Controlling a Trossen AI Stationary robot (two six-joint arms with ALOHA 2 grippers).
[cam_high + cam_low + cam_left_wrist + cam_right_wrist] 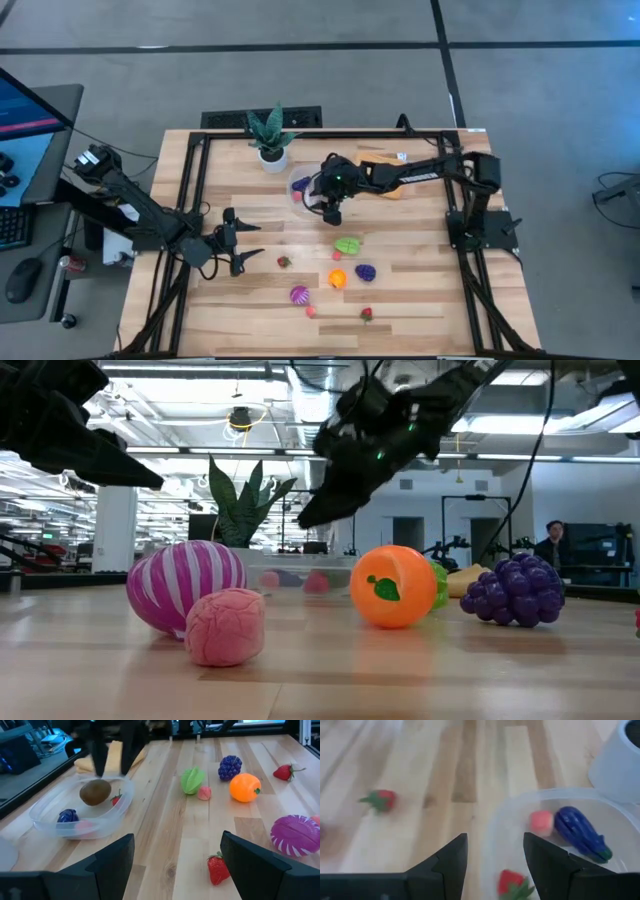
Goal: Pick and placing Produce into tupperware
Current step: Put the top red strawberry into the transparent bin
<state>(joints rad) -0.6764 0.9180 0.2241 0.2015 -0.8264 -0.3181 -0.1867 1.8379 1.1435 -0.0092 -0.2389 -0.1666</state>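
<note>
- The right claw (332,212) hangs over the near edge of the tupperware (75,822), fingers parted and grasping nothing.
- The brown piece (95,792) lies in the tub directly beneath it, beside the blue eggplant (581,833), a pink piece (541,821) and a red strawberry (512,882).
- To finish this step cleanly, draw back with the fingers clear of the rim without tipping the light tub.
- The left claw (240,252) waits spread and empty near the worktop (420,290) left edge.
- Loose produce remains: green piece (347,245), orange (337,279), purple grapes (365,271), striped magenta piece (299,294), strawberries (284,262).
</note>
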